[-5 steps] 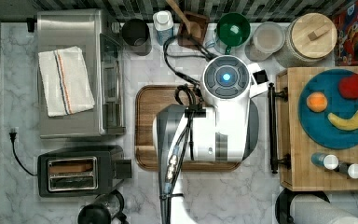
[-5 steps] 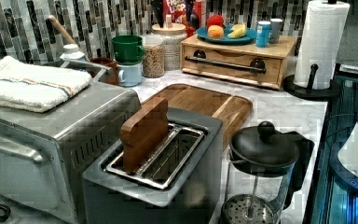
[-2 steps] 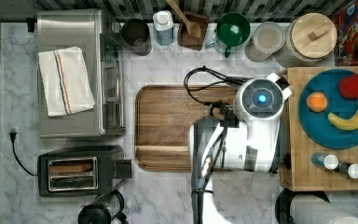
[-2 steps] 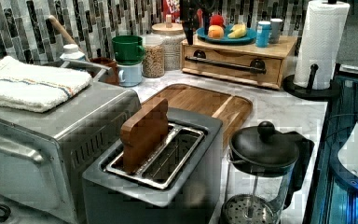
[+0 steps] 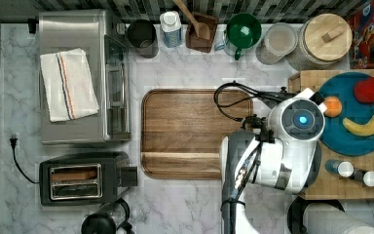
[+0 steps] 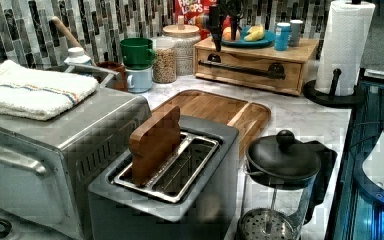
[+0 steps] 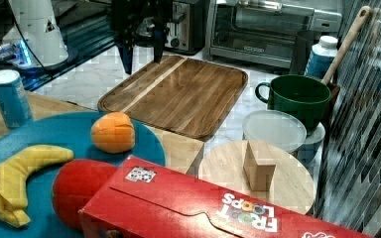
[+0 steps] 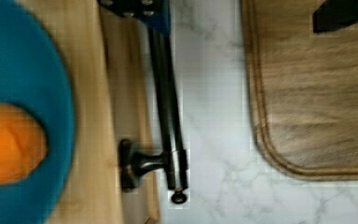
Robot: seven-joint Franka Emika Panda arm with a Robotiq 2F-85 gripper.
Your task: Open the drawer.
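the jaws are seen spread apart, with nothing held between them: in the right view the gripper (image 7: pixel 140 54) shows two dark fingers (image 7: pixel 127 58) pointing down with a clear gap between them, hanging above the marble counter (image 7: pixel 87 74) just beside the brown wooden tray (image 7: pixel 178 91). in the left view the gripper (image 6: pixel 225 27) is seen above the end of the drawer (image 6: pixel 252 67) nearest the left view's left, its fingers lowered in front of the blue plate (image 6: pixel 245 43).

the drawer is set at the top view's right edge, against the counter's back corner, and appears closed. its pale bamboo front carries a long black bar handle (image 6: pixel 243 70) on two black brackets, seen running across the front in the left view. in the wrist view the handle (image 8: pixel 168 107) is seen as a dark rod with one bracket (image 8: pixel 137 163) fixed into the pale wood, one finger lying over the rod's far end and the other finger over the tray (image 8: pixel 307 88); whether the rod is touched cannot be told.

on the drawer's top (image 5: pixel 341 187) a blue plate (image 5: pixel 341 141) is placed, holding an orange (image 5: pixel 332 106), a banana (image 5: pixel 367 126) and a red fruit (image 5: pixel 368 90). two small shakers (image 5: pixel 353 173) are stood beside the plate. the arm's white body (image 5: pixel 277 161) is seen in the top view between the tray (image 5: pixel 185 131) and the drawer.
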